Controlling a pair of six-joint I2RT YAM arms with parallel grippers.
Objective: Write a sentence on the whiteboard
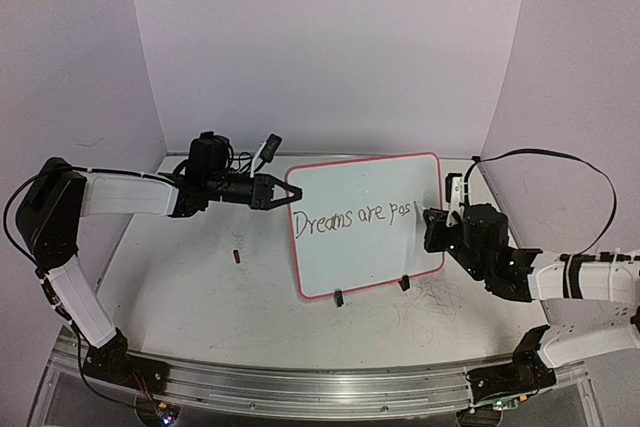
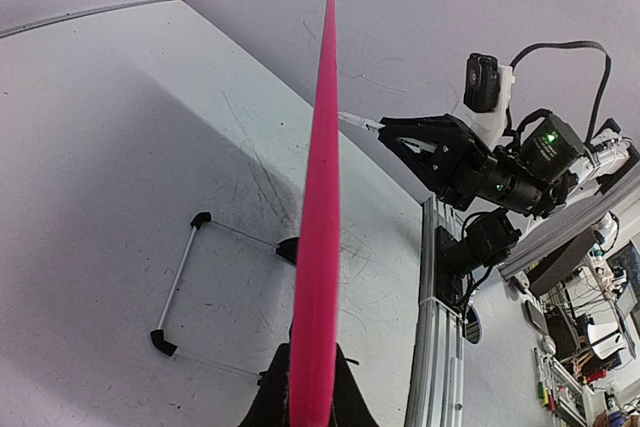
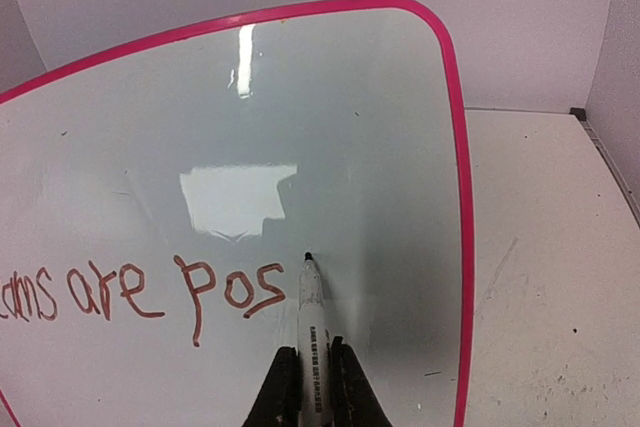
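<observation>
The sentence (image 1: 352, 217) reads "Dreams are pos" on the whiteboard (image 1: 370, 257), which stands upright mid-table (image 1: 200, 297). The right gripper (image 3: 312, 372) grasps a marker (image 3: 311, 312), its tip at the board just right of "pos". The left gripper (image 1: 288, 192) clamps the board's left edge.

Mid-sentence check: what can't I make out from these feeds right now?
Top view: the right tool covers the end of the sentence past "pos".
Right wrist view: the frame's left edge cuts off the first word's start; whether the marker tip touches the whiteboard is unclear.
Left wrist view: the whiteboard is edge-on, so its writing is hidden.
Top view: a small dark item left of it is too small to identify.
</observation>
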